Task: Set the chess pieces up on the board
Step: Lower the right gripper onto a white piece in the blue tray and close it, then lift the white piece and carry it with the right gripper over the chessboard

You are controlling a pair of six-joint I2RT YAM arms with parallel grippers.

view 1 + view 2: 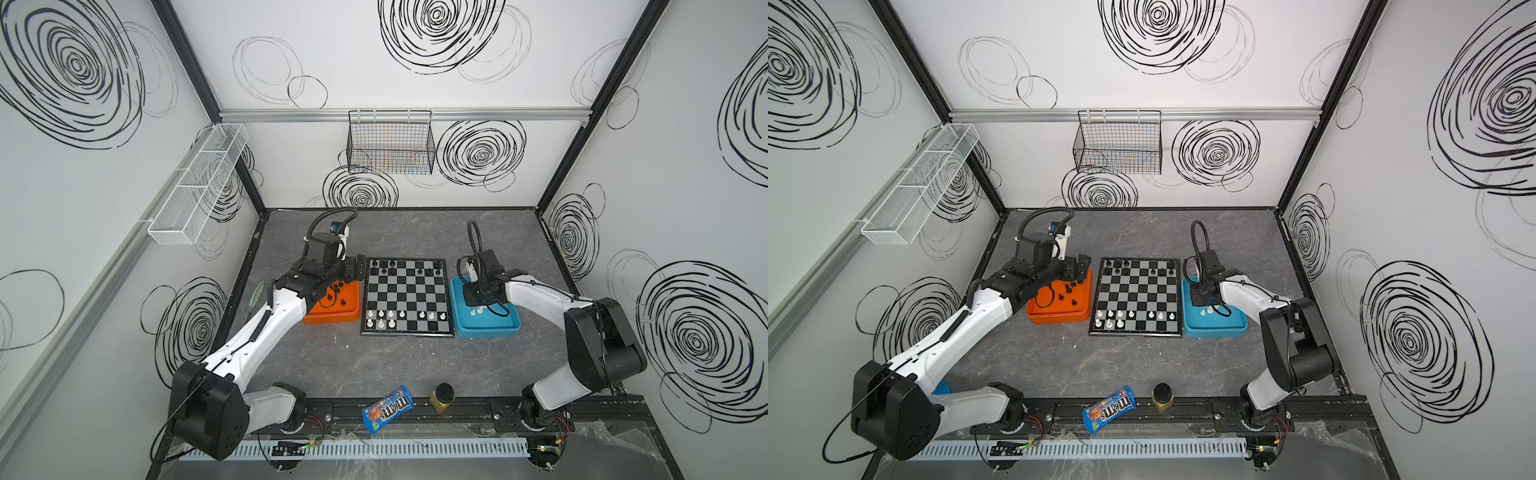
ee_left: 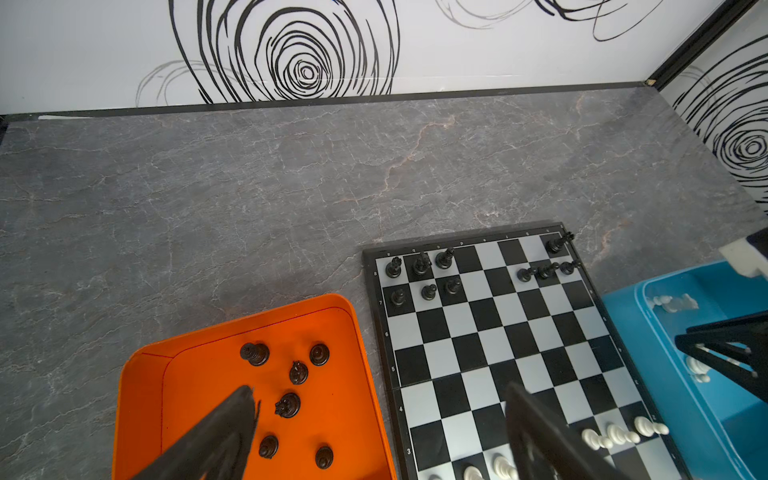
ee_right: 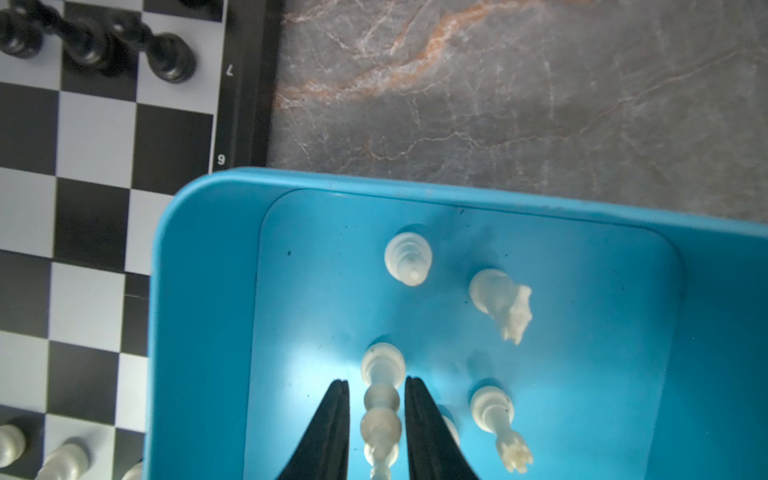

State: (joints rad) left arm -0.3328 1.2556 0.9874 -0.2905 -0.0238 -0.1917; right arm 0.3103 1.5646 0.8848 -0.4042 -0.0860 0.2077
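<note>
The board (image 1: 406, 297) (image 1: 1136, 297) lies mid-table, with several black chess pieces (image 1: 384, 266) on its far rows and white ones (image 1: 390, 320) on its near rows. More black pieces (image 2: 254, 353) stand in an orange tray (image 1: 351, 309) to the left. My left gripper (image 2: 381, 386) hangs open and empty over the tray's far corner and the board's edge (image 1: 357, 270). My right gripper (image 3: 376, 380) is down in the blue tray (image 3: 199, 291). Its fingers flank a tall white piece (image 3: 381, 415) with narrow gaps. Other white pieces (image 3: 409, 257) (image 3: 505, 303) stand nearby.
A candy bag (image 1: 387, 409) and a small black-lidded jar (image 1: 444, 397) sit near the table's front edge. A black wire basket (image 1: 390, 143) hangs on the back wall and a white mesh basket (image 1: 195, 187) on the left wall.
</note>
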